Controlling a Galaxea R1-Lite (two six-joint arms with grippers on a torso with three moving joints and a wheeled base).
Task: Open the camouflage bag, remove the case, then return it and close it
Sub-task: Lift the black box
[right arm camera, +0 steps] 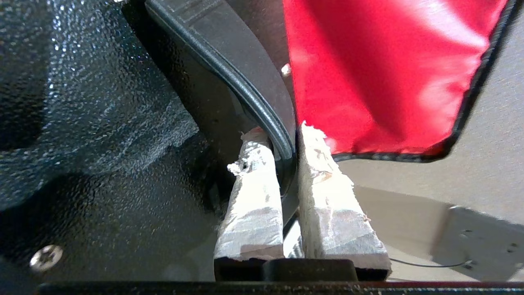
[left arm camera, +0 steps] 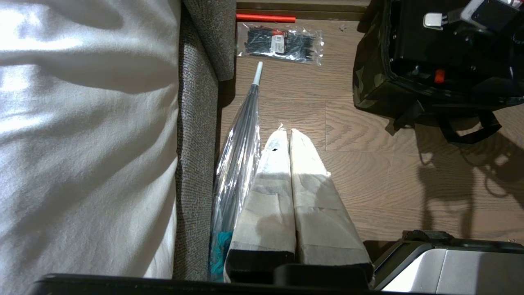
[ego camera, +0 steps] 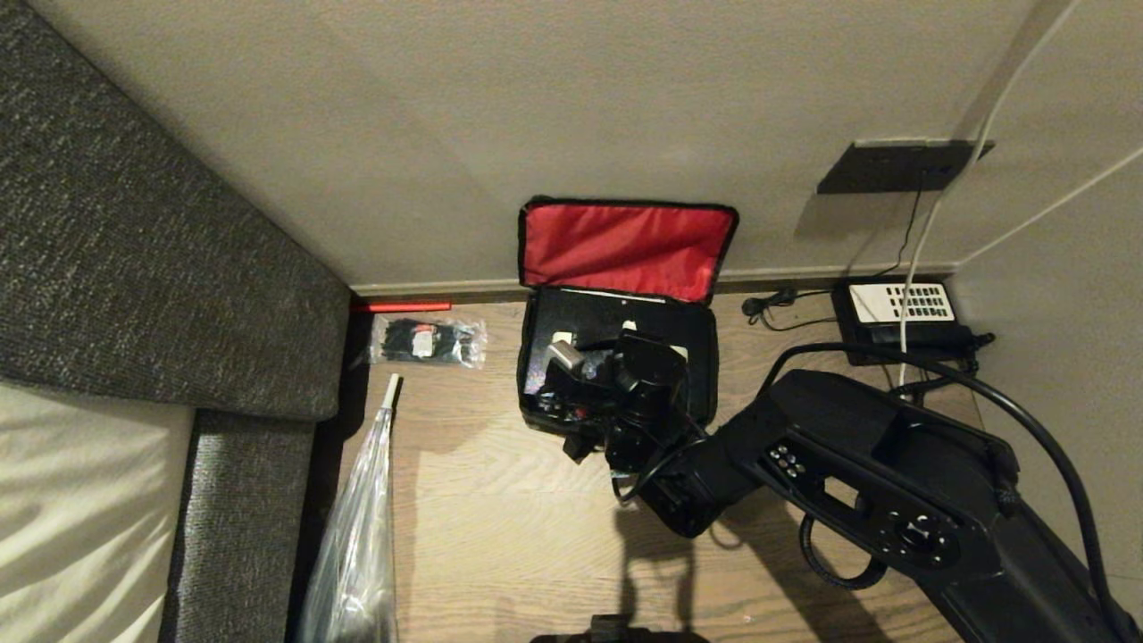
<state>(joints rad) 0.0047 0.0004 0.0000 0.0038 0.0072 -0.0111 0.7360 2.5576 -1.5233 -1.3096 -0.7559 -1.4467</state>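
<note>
With its red-lined lid propped against the wall, the camouflage bag [ego camera: 616, 357] sits open on the floor. Inside, the right gripper [right arm camera: 282, 153] has its jaws clamped on what looks like the case's [right arm camera: 102, 123] handle. The left gripper [left arm camera: 290, 137] hangs closed by the sofa [left arm camera: 196, 123].

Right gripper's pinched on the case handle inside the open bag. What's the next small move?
Probably lift straight up a little. The right gripper is shut on the handle of the case, which sits inside the camouflage bag, and the red-lined lid leans back against the wall, leaving the opening clear.
</note>
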